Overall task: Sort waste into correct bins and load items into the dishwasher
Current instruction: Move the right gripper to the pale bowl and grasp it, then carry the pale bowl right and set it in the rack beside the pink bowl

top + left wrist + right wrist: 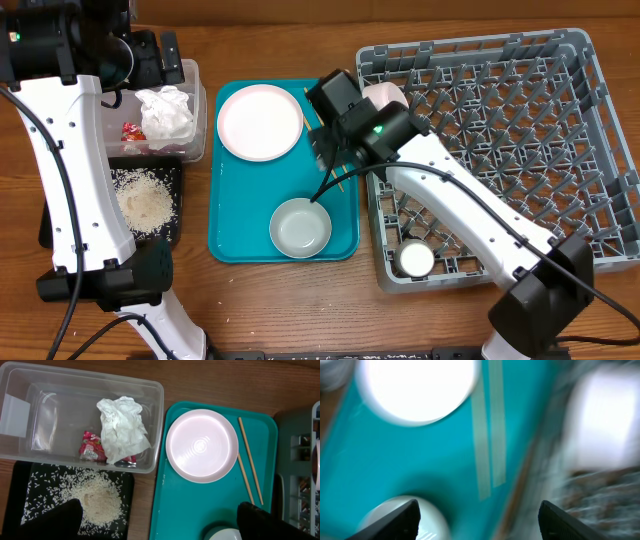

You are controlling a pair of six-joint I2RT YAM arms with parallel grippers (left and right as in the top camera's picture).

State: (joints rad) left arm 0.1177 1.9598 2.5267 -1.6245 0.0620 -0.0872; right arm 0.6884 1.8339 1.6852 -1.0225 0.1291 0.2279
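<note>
The clear tub (190,95) holds the white tissue (165,112) and red wrapper (132,131); both also show in the left wrist view, tissue (122,427) and wrapper (91,449). Rice (145,200) lies in the black tray (172,172). The white plate (259,121), grey-green bowl (300,227) and chopsticks (247,462) lie on the teal tray (235,235). My left gripper (160,525) is open and empty, high over the tub. My right gripper (480,520) is open and empty above the chopsticks (487,425). A white cup (415,260) and a pinkish bowl (385,95) sit in the grey rack (600,150).
The rack stands directly right of the teal tray, its rim close to the chopsticks. The right wrist view is motion-blurred. Bare wooden table shows along the front edge and between the black tray and teal tray.
</note>
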